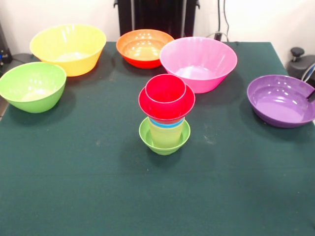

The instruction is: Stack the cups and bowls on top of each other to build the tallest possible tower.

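Front view: tower [165, 118] is judged part built, five bowls [199, 63] are left unstacked, and only the gripper's tip is seen, at the right edge.

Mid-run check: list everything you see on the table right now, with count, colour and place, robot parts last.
Large bowls: 3; yellow bowl far left, green bowl at the left edge, pink bowl far, right of centre.
Orange bowl: 1, medium, far centre, between the yellow and pink ones.
Purple bowl: 1, wide, at the right edge.
Tower: 1, table centre; small lime-green bowl as base, pale yellow cup in it, blue cup showing only as a rim, small red bowl above, red cup on top.
Table: 1, dark green surface.
Robot: the dark pedestal shows at the far side; gripper tip just in view at the right edge.
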